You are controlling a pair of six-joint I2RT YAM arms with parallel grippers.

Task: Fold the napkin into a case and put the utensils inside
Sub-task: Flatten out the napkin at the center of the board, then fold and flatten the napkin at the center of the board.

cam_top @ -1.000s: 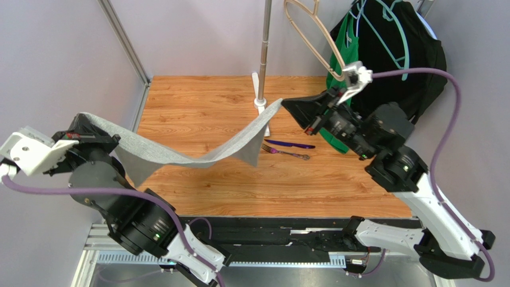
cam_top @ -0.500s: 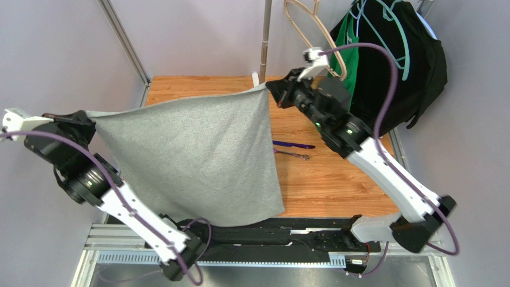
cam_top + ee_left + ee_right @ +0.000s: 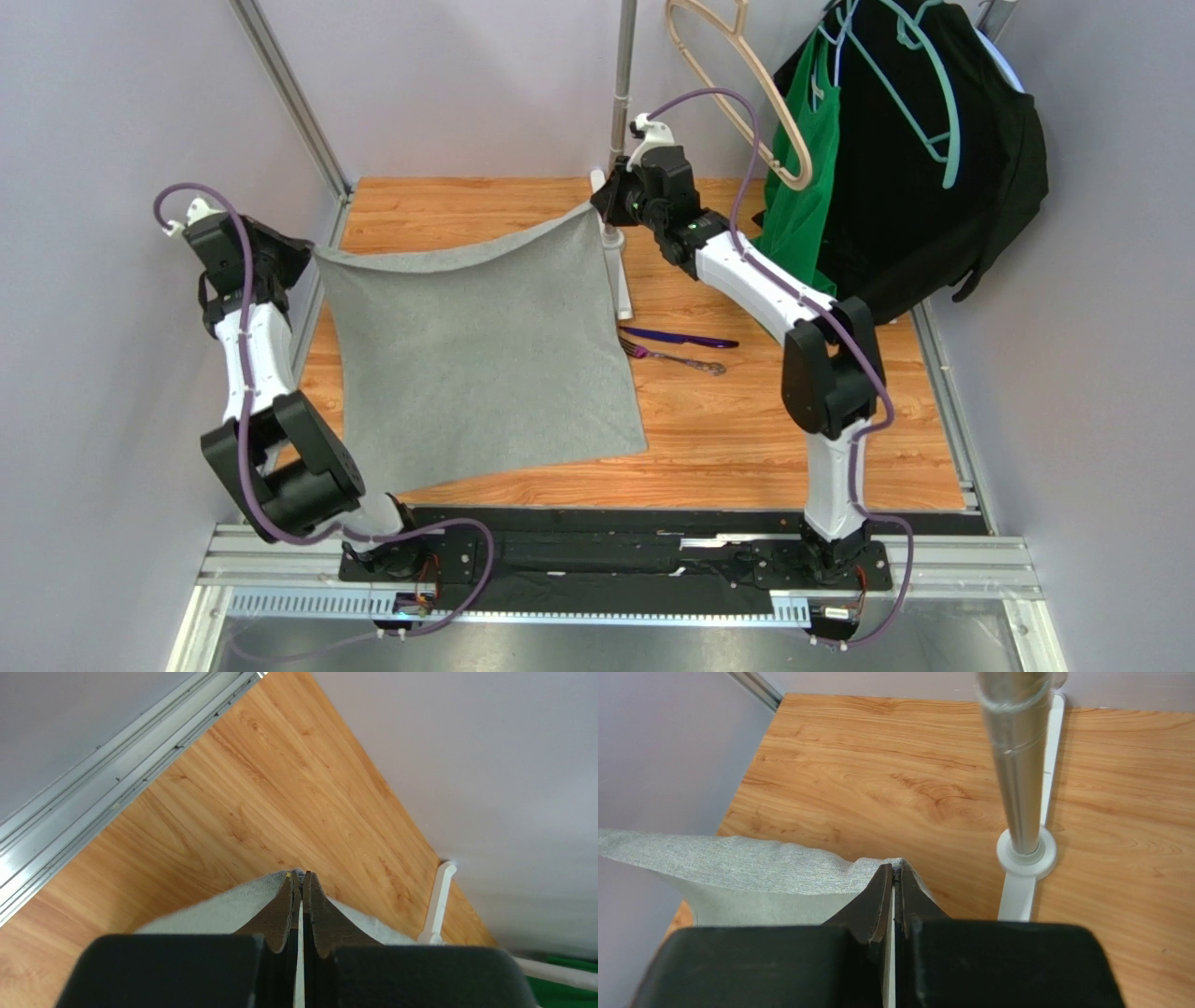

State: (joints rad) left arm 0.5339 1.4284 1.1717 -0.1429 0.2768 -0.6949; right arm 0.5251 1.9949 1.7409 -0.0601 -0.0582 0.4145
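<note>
Item: large rectangular heather-grey soft cloth napkin (image 3: pixel 477 357). Light, limp, sags between holds, so best gripped at corners. Left gripper (image 3: pixel 298 880) and right gripper (image 3: pixel 893 873) each pinch a far corner.

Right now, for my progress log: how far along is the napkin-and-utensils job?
Done: nothing folded; the napkin is one open sheet. In hand: the left gripper and right gripper each pinch a far corner, holding it spread. Left: all the folding, then tucking in the utensils, which lie on the table.
</note>
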